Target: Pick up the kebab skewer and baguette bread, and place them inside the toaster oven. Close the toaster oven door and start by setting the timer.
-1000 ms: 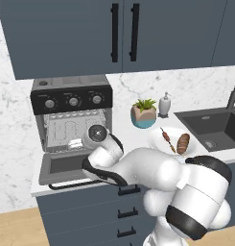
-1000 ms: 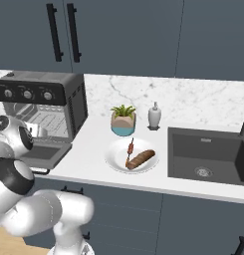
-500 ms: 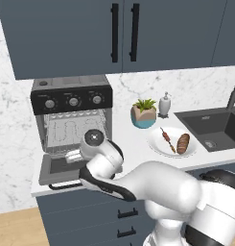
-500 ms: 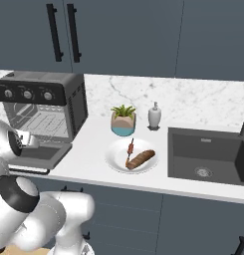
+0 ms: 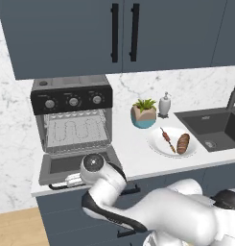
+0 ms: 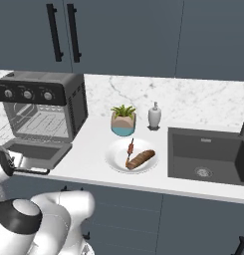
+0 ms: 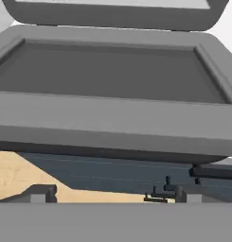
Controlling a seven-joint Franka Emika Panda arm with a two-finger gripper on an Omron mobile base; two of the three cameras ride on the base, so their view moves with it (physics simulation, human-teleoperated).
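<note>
The toaster oven (image 5: pixel 73 120) stands at the counter's left with its wire rack bare. The toaster oven door (image 5: pixel 76 166) lies dropped flat, and its dark glass (image 7: pixel 112 71) faces up in the hand view. My gripper (image 5: pixel 72 180) hangs open at the door's front edge, level with the black bar handle (image 7: pixel 103 150), with nothing between its fingers. Its tips (image 7: pixel 40 193) sit low in front of the door. The kebab skewer (image 5: pixel 167 139) and the baguette bread (image 5: pixel 183 143) lie side by side on a white plate (image 5: pixel 157 144), well right of the gripper.
A potted plant (image 5: pixel 144 113) and a soap dispenser (image 5: pixel 164 104) stand behind the plate. A dark sink (image 5: pixel 212 125) lies at the right. Cabinet doors with black handles hang overhead. The counter's front edge runs just under the open door.
My hand has dropped from in front of the oven's opening, down and back to the front edge of the lowered door. The gripper has stayed open. Skewer and bread have not moved.
</note>
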